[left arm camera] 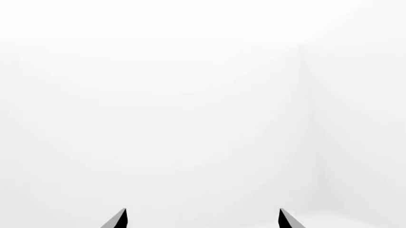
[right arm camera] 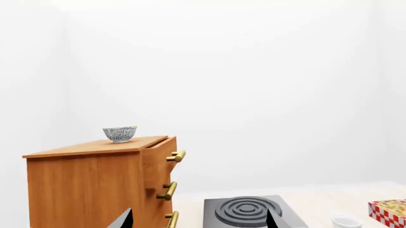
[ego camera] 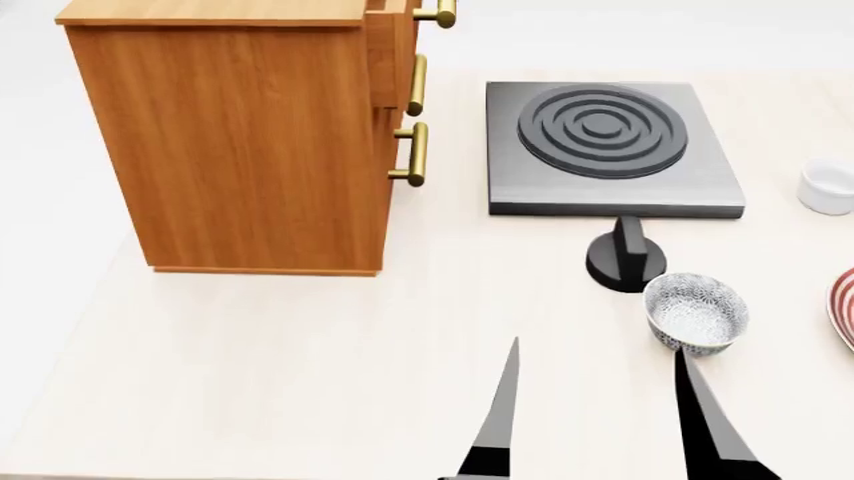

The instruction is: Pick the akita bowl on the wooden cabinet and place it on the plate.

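Akita bowl [right arm camera: 120, 134] sits atop wooden cabinet [right arm camera: 89, 190], well beyond both wide-spread jaws.

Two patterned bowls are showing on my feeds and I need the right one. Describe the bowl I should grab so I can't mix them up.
Find the tall wooden cabinet. The akita bowl stands on its top, upright. The look-alike bowl sits low on the table in front of the stove.

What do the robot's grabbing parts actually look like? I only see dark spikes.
Each tool ends in two long, thin, blade-like fingers, black with grey faces, tapering to sharp points. The head view shows the right tool most fully. On the left tool only the two tips show. No cables, markings or arm links are visible.
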`<state>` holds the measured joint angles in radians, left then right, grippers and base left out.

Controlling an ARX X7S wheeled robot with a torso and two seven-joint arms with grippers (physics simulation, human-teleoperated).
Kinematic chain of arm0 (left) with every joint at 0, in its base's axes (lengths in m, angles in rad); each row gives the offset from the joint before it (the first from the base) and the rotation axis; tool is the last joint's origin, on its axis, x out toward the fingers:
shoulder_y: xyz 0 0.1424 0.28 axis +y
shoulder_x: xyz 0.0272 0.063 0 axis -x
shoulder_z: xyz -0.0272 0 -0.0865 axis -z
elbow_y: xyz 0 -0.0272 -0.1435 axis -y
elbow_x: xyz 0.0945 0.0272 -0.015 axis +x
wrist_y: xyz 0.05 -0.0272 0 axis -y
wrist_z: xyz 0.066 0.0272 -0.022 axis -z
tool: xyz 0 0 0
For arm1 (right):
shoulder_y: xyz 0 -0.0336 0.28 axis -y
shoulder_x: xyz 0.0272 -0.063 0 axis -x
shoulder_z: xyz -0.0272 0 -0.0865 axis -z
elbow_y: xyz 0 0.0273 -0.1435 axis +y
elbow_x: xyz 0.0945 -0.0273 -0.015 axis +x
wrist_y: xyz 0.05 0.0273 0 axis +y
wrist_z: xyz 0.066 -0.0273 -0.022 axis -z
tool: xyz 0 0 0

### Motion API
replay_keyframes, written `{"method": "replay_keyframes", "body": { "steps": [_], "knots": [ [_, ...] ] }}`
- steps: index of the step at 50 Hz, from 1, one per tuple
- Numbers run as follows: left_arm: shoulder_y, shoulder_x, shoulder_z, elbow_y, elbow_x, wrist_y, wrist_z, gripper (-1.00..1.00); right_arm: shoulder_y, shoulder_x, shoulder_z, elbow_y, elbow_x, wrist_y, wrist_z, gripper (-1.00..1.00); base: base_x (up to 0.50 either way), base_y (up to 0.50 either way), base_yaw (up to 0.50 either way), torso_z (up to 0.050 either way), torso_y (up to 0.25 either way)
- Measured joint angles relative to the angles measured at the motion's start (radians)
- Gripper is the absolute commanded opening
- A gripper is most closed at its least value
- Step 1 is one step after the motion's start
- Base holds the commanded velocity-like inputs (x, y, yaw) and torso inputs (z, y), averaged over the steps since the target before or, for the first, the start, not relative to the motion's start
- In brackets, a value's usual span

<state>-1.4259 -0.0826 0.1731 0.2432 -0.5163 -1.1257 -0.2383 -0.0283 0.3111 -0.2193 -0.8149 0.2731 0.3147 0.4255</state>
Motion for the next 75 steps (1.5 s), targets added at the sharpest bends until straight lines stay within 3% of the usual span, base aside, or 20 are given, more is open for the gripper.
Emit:
{"method": "replay_keyframes", "body": {
  "steps": [10,31,75],
  "knots": [
    [-0.078,0.011,-0.011,-0.037,-0.02,-0.017,-0.018,1.0,-0.004,0.009,-0.004,-0.011,-0.002,-0.015,0.003,1.0,0.44,0.0,0.0,0.0,0.0],
    [-0.11,0.005,0.002,-0.055,-0.055,-0.022,-0.041,1.0,-0.005,0.021,-0.012,-0.012,0.018,-0.038,-0.001,1.0,0.47,0.0,0.0,0.0,0.0],
    [-0.118,-0.015,0.022,-0.05,-0.124,-0.018,-0.077,1.0,0.0,0.039,-0.017,-0.019,0.033,-0.04,0.031,1.0,0.17,0.0,0.0,0.0,0.0]
  ]
}}
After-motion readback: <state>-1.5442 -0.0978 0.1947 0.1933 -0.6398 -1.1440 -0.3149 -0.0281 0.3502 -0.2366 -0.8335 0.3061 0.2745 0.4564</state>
